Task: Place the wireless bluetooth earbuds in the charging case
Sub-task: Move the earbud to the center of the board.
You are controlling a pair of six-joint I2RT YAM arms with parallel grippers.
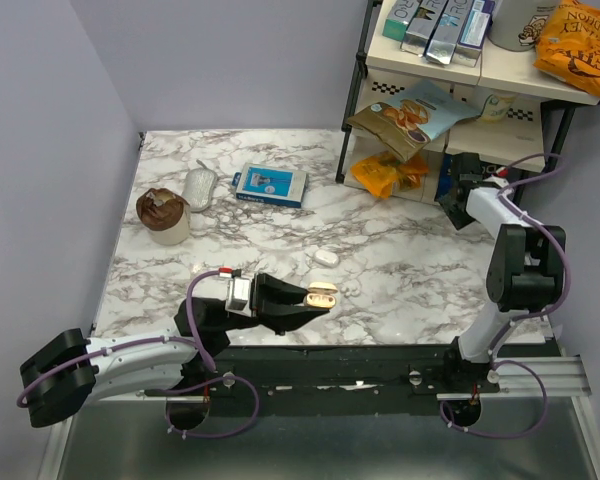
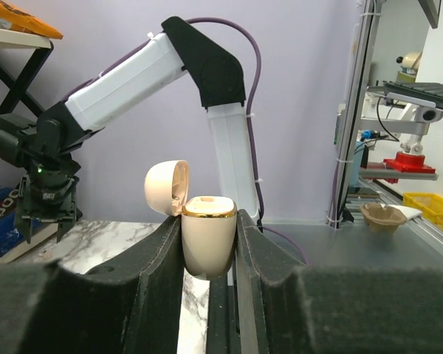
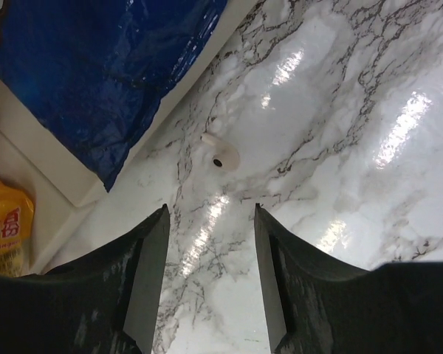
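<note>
A: Left side first. Which step is this?
B: Picking up an earbud, I judge. The left pincer [image 1: 316, 299] is clenched on the case [image 2: 209, 237] and holds it upright above the bench [image 1: 400, 275] near the front edge. The lid [image 2: 165, 187] is swung back.
A: Case build?
B: Smooth cream plastic, egg-shaped, with a gilt band round the mouth. The lid is a hollow shell hinged at one side. I cannot tell whether an earbud already sits inside.
A: Middle of the bench?
B: A white oval piece [image 1: 326, 257], lying alone. It is too small to tell what it is.
A: Right side?
B: The right pincer [image 3: 210, 215] hangs over the bench by the foot of the shelf [image 3: 37, 147]. It is released, jaws apart, nothing between them. One earbud [image 3: 220, 155] lies on the bench just beyond the fingertips, near a blue packet [image 3: 96, 66] but not touching it.
A: The earbud itself?
B: Tiny and glossy white, a rounded bulb with a short stub and one dark dot. The bench is hard, shiny and marble-patterned, with glare streaks.
A: Next move?
B: My guess is to advance and lower until the fingers straddle the earbud, then pinch gently. It is slick and round, so it could skid or pop free. After that it goes to the open case, well apart on the left.
</note>
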